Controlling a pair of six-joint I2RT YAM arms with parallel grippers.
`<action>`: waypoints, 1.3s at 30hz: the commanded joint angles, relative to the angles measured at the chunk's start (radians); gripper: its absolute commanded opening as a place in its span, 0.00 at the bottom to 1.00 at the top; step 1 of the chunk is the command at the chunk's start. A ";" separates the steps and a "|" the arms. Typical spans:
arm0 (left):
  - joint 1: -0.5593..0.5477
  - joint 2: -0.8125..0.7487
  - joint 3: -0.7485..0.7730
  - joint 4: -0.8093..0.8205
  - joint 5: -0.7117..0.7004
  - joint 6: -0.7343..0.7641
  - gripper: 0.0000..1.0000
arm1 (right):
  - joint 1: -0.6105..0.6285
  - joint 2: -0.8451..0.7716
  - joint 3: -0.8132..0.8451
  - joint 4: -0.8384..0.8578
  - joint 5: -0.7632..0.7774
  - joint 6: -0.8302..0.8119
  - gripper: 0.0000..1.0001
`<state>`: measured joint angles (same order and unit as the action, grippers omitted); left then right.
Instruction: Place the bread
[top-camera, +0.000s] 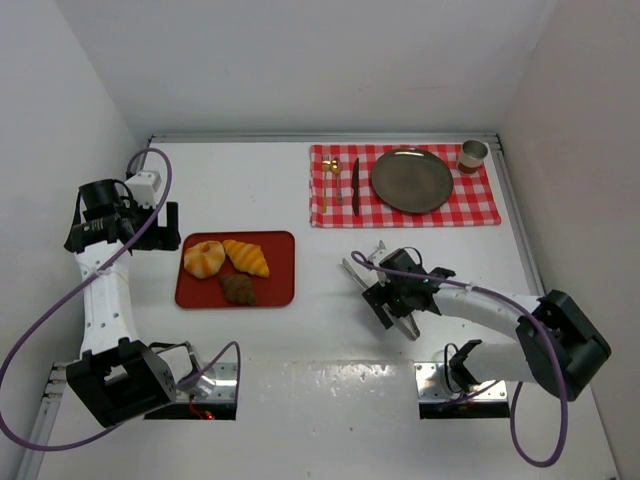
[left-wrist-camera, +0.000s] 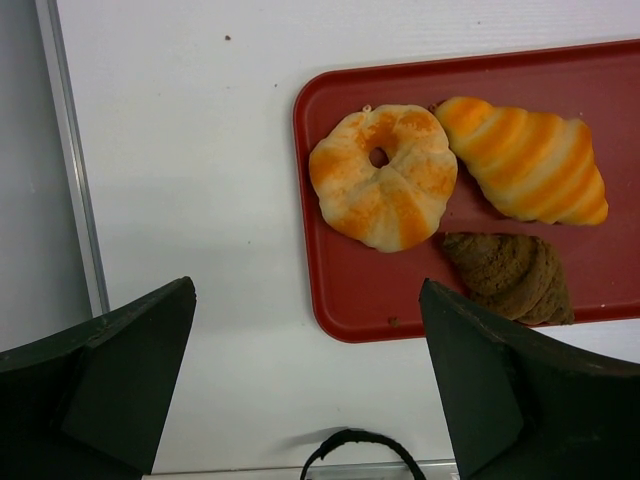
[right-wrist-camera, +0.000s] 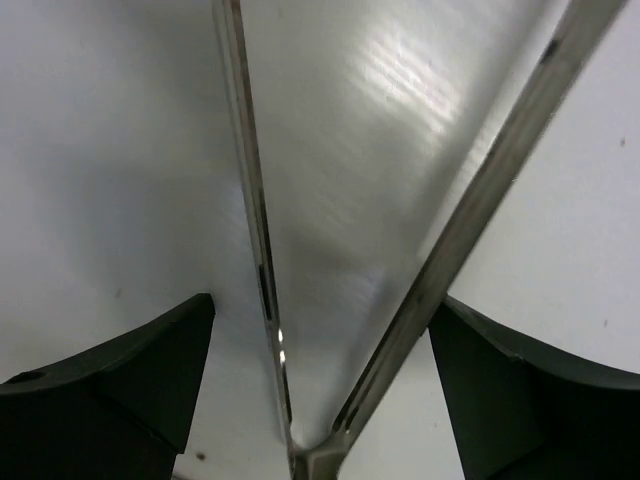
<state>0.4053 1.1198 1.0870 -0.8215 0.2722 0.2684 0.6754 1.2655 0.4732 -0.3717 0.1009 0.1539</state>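
The bread lies on a red tray (top-camera: 283, 290): a round scored bun (top-camera: 204, 258), an orange croissant (top-camera: 246, 257) and a dark brown lump (top-camera: 239, 289). In the left wrist view the bun (left-wrist-camera: 383, 177), croissant (left-wrist-camera: 527, 158) and lump (left-wrist-camera: 510, 276) sit on the tray (left-wrist-camera: 360, 300). My left gripper (top-camera: 155, 228) hovers open just left of the tray, empty (left-wrist-camera: 305, 380). My right gripper (top-camera: 385, 290) is low over metal tongs (top-camera: 355, 272) lying on the table. It is open (right-wrist-camera: 320, 370), with both arms of the tongs (right-wrist-camera: 250, 200) between its fingers.
A red checked placemat (top-camera: 480, 205) at the back right carries a dark plate (top-camera: 411, 180), a small cup (top-camera: 472, 155), a knife (top-camera: 354, 185) and gold cutlery (top-camera: 326, 180). White walls close in the table on three sides.
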 joint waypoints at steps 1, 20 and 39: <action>-0.005 -0.014 0.030 0.015 0.004 0.003 1.00 | -0.025 0.069 0.008 0.161 -0.004 -0.005 0.86; -0.005 -0.014 0.030 0.015 -0.024 -0.006 1.00 | -0.048 0.147 0.077 0.147 0.014 0.016 0.50; -0.005 0.014 0.051 0.015 -0.014 -0.006 1.00 | 0.084 -0.043 0.749 -0.464 -0.092 0.062 0.44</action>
<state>0.4053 1.1374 1.0985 -0.8215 0.2470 0.2680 0.7132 1.2190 1.2160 -0.9012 0.0517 0.2123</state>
